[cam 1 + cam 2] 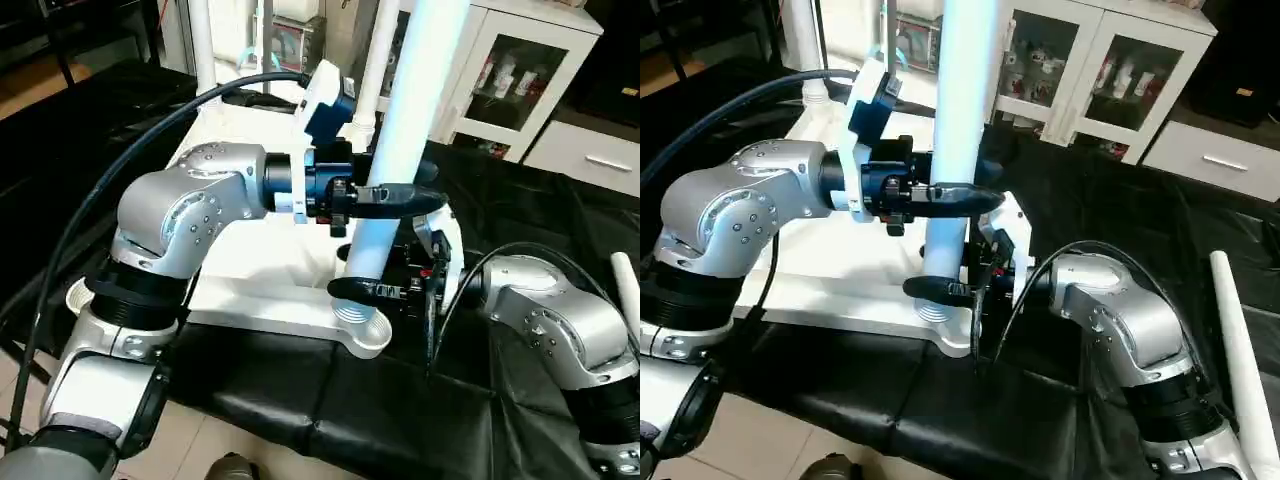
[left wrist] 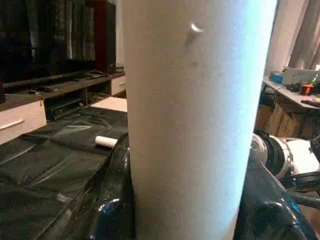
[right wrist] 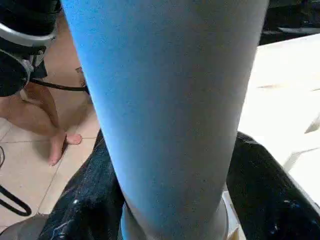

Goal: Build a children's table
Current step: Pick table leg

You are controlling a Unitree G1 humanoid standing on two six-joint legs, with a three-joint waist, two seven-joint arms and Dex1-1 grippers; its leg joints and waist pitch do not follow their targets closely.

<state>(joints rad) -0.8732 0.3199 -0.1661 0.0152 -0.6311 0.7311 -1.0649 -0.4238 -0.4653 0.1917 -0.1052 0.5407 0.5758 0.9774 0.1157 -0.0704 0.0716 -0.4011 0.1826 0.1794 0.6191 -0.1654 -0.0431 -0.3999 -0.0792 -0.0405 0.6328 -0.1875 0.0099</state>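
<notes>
leg (image 1: 400, 150), white tapered tube, is held upright with its lower end just over the near corner socket (image 1: 362, 325) of the table top (image 1: 250, 270). top lies upside down on black sheeting (image 1: 330, 410), white, near edge toward the robot. left gripper (image 1: 385, 200) comes in from the left and is clamped round the leg partway up, one black finger across the front of the tube. right gripper (image 1: 375, 290) is clamped on the same leg lower down, just above the socket; in the right wrist view its fingers (image 3: 260, 185) sit on both sides of the tube. two more legs (image 1: 203, 45) already stand upright at the far corners of the top. fourth leg (image 1: 1240, 350) lies loose on the sheeting at the robot's right, well apart from the top. white glass-door cabinet (image 1: 1090, 70) behind. person's bare feet (image 3: 57, 145) on tiled floor in right wrist view.
</notes>
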